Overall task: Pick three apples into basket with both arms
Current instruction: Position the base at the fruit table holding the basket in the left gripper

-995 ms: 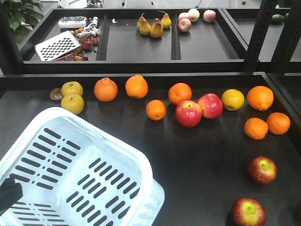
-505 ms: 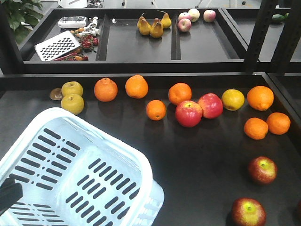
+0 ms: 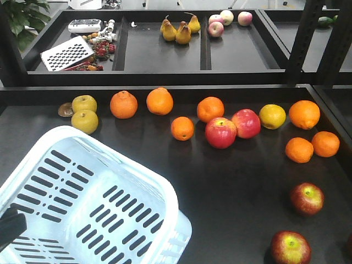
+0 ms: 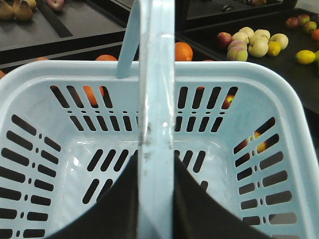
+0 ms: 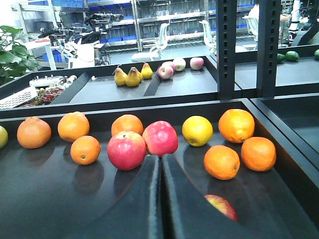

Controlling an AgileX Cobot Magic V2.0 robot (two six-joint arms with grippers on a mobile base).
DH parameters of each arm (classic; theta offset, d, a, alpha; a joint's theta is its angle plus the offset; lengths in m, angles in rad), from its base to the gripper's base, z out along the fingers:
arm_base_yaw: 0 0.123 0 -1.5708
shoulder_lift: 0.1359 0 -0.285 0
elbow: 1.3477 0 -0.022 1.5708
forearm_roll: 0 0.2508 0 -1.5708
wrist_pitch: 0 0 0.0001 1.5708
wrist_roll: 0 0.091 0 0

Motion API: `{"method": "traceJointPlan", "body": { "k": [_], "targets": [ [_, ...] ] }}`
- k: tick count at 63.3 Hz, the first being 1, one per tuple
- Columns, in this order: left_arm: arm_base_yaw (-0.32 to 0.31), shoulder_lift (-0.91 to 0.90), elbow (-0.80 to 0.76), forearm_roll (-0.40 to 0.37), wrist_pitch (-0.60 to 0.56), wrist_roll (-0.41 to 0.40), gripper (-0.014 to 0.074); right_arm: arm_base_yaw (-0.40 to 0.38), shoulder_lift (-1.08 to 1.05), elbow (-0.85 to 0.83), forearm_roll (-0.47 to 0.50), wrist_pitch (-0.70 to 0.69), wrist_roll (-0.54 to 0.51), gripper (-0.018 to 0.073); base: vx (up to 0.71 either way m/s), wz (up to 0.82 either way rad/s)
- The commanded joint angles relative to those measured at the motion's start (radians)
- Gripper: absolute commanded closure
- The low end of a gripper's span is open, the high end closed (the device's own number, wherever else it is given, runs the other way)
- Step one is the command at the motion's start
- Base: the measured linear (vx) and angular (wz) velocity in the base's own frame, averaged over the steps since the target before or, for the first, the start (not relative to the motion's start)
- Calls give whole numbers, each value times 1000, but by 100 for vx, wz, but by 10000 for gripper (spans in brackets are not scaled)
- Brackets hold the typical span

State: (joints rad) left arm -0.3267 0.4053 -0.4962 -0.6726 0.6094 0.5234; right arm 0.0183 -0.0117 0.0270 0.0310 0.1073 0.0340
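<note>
Clamped with the left end effector [image 4: 155, 167] around the pale blue handle [image 4: 156, 89] of the basket [image 4: 45, 84], one dark finger on either side of the strap. Pressed shut and empty at the right end effector [image 5: 160, 162], with only a thin seam between the fingers [image 5: 144, 199]. Nothing in the basket, so judged as the very start: fetching a first apple.

Open the right fingers wide before descending. Go for the nearest apple [image 3: 290, 247] or the second apple [image 3: 307, 198], both at the near right of the counter [image 3: 231, 187] and well apart from the basket at near left. Come straight down over the stem and close across the widest part, to avoid nudging the fruit into a roll. Hold the basket steady and bring its mouth toward the right arm. Steer clear of the oranges [image 3: 299, 149] just behind. Take the red apple [image 3: 220, 132] in the middle row as a likely third.

From the front: the whole layout, but only a dark sliver of the left end effector. From the left wrist: the grip itself and the bare slotted floor. From the right wrist: the shut fingers and a red edge of fruit [image 5: 222, 205] beside them, and the oranges, red apples and yellow fruit beyond.
</note>
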Motion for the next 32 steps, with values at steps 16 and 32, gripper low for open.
{"method": "traceJointPlan", "body": {
  "k": [16, 32],
  "targets": [
    [-2, 6, -29, -74, -79, 0, 603, -7, -14, 15, -11, -67, -8, 564, 0, 0],
    [-2, 98, -130, -74, -20, 141, 603, -7, -14, 15, -11, -67, -8, 564, 0, 0]
  ]
}}
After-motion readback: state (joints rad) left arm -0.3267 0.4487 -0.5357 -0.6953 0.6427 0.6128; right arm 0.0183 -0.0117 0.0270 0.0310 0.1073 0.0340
